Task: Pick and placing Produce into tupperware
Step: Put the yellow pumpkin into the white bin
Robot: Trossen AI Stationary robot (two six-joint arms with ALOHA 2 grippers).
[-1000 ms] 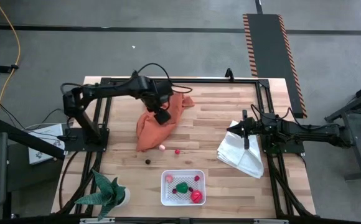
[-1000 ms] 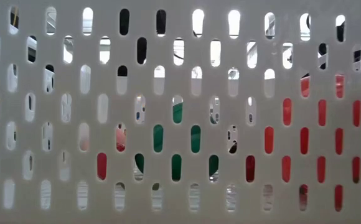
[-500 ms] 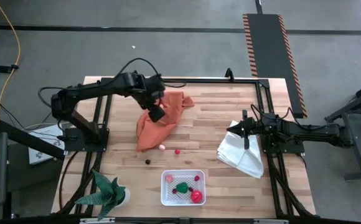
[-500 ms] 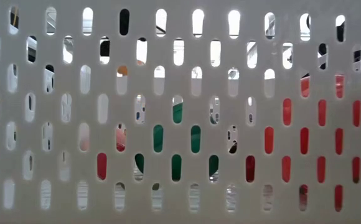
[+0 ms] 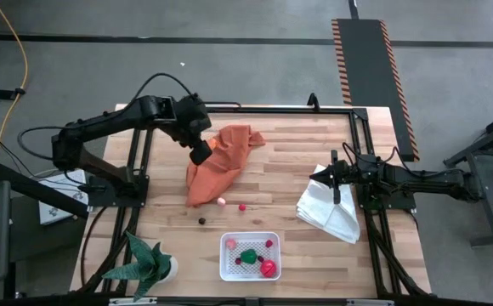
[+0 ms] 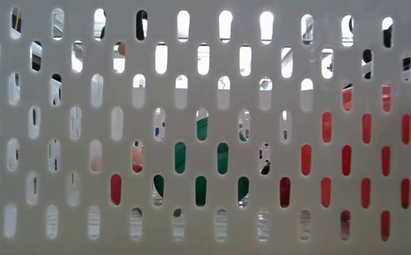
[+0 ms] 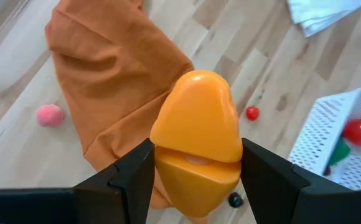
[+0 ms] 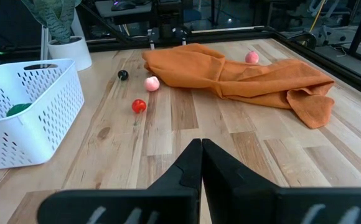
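An orange cloth [image 5: 221, 163] is lying crumpled near the middle of the wooden table [image 5: 297, 255], with loose produce scattered just off its near edge: a pink piece [image 5: 221, 201] sitting right beside the cloth's lower tip, a small red piece [image 5: 241, 206] just past it, and a dark berry [image 5: 201, 219] lying between the cloth and the tupperware [image 5: 250, 256]. The white tupperware is sitting at the table's front edge, well apart from the cloth, already holding a green piece [image 5: 249, 255] and a red piece [image 5: 269, 269] among smaller ones. A potted plant [image 5: 149, 259] is standing at the front corner beside the tupperware, and a folded white cloth [image 5: 330, 206] is lying to the right of the orange cloth. The left gripper [image 7: 196, 180] is hanging above the orange cloth's edge, its arm reaching in from the table's side, and its fingers [image 7: 131, 177] are clamping a large orange toy piece [image 7: 198, 137]. The right gripper [image 8: 200, 155] is resting low by the white cloth, its fingers pressed together and gripping nothing. The low view is being blocked entirely by the tupperware's slotted wall [image 6: 78, 177].
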